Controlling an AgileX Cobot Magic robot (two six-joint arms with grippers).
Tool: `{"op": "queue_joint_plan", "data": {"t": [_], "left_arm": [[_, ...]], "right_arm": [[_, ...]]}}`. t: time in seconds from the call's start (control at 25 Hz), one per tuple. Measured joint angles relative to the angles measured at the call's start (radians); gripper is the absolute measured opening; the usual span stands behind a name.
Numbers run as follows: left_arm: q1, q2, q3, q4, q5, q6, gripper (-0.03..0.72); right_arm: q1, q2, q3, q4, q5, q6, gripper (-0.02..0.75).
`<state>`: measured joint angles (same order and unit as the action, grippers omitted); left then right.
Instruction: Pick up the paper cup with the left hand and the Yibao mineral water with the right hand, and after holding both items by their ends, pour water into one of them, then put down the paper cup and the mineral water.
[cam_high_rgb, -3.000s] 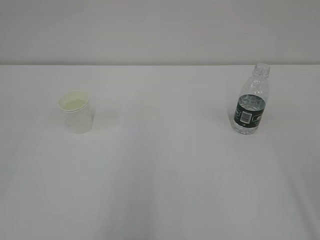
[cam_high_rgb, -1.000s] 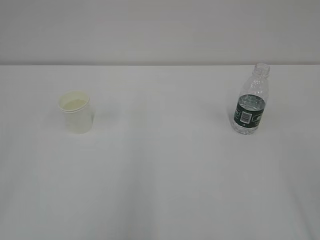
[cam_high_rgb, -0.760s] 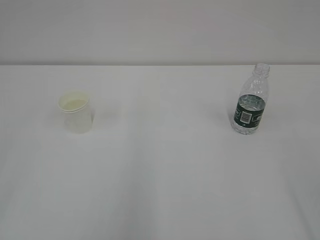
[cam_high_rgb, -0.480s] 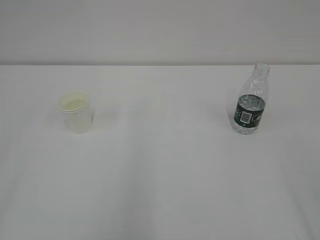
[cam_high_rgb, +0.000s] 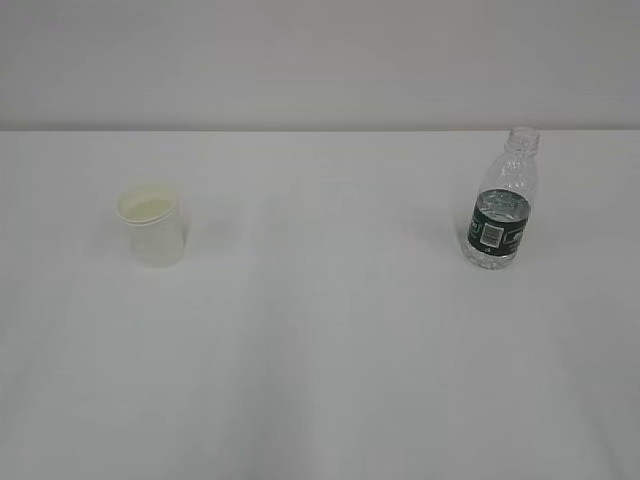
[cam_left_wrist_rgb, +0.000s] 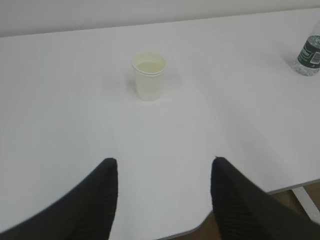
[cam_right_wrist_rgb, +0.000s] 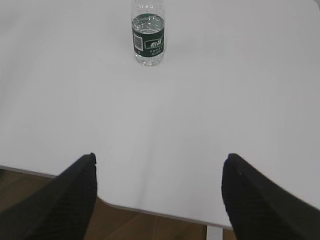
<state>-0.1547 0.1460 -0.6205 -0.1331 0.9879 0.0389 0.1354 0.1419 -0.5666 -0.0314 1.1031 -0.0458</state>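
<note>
My left hand (cam_left_wrist_rgb: 162, 165) hangs high over the near edge of the tabletop (cam_high_rgb: 330, 330), jaws spread, nothing btwn them. Both black fingers (cam_left_wrist_rgb: 97, 200) show at the bottom of the left wrist view, w/ bare white surface in the gap. The paper cup (cam_left_wrist_rgb: 149, 76) stands upright ahead of me, roughly centred on that gap, well apart from the fingertips. In the exterior view the cup (cam_high_rgb: 152, 223) sits on the left side of the tabletop, mouth up, w/ a pale yellowish look inside; can't tell if there's liquid in it.

My right hand (cam_right_wrist_rgb: 159, 159) is likewise back at the near edge, jaws spread wider, empty. The Yibao mineral water (cam_right_wrist_rgb: 148, 36) stands upright far ahead, a bit left of the middle of the gap, green label w/ white patch facing me. The top of the bottle is cut off in the right wrist view. In the exterior view the bottle (cam_high_rgb: 502, 200) is on the right side, neck bare, no cap on it. The water (cam_high_rgb: 495, 240) fills the lower part, level about at the top of the label.

Cup & bottle are well apart, each on its own side. The bottle's base also peeks in at the far right of the left wrist view (cam_left_wrist_rgb: 309, 52). Neither hand shows in the exterior view.
</note>
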Motion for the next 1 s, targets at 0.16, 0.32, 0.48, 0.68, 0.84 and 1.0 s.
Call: {"op": "queue_joint_plan", "data": {"t": [0.16,0.32,0.48,0.68,0.84,1.0], "left_arm": [[0.0,-0.006,0.0,0.0,0.0,0.018,0.417],[0.0,-0.021,0.02,0.0,-0.009,0.024,0.4],[0.0,-0.056,0.07,0.0,-0.031,0.028,0.397],[0.0,-0.092,0.089,0.002,-0.041,0.03,0.396],[0.0,-0.097,0.089,0.008,-0.042,0.034,0.396],[0.0,-0.097,0.089,0.01,-0.042,0.065,0.395]], "right_arm": [[0.0,-0.018,0.014,0.006,-0.02,-0.004,0.588],[0.0,-0.02,0.031,0.021,-0.024,-0.025,0.588],[0.0,-0.021,0.032,0.031,-0.029,-0.031,0.588],[0.0,-0.021,0.032,0.031,-0.035,-0.044,0.588],[0.0,-0.021,0.032,0.031,-0.035,-0.047,0.588],[0.0,-0.028,0.032,0.031,-0.035,-0.064,0.588]]}}
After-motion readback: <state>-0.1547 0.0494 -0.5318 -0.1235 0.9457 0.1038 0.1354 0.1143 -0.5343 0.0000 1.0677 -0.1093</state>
